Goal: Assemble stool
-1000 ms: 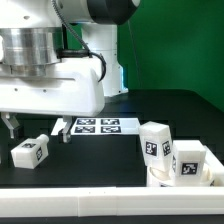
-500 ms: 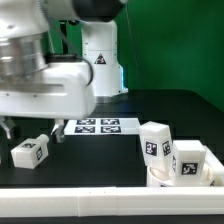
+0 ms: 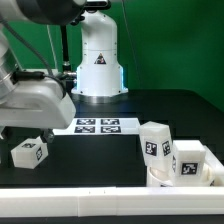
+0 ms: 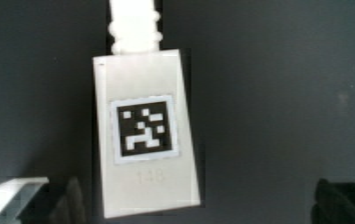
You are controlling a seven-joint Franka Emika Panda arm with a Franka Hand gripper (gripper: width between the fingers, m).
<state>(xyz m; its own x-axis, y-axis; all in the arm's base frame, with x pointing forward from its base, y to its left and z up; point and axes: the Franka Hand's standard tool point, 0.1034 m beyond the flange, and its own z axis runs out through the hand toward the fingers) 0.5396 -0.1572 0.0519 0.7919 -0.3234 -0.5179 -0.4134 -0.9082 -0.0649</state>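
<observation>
One white stool leg (image 4: 151, 130) with a square tag lies on the black table, its narrow peg end pointing away from me. My gripper (image 4: 200, 205) hangs open above its near end, with one dark finger (image 4: 58, 198) close beside it and nothing held. In the exterior view this leg (image 3: 30, 151) lies at the left, under the grey hand body (image 3: 35, 100); one dark fingertip is in sight there. Two more legs (image 3: 155, 140) (image 3: 190, 160) stand upright on the round seat (image 3: 183, 181) at the right.
The marker board (image 3: 96, 125) lies flat at the middle back, in front of the arm's white base (image 3: 97, 60). A long white rail (image 3: 100, 201) runs along the front edge. A green wall closes the back.
The hand has swung toward the exterior view's left and partly out of frame, uncovering the arm's base and the marker board. The jaws stayed open. The stool parts have not moved.
</observation>
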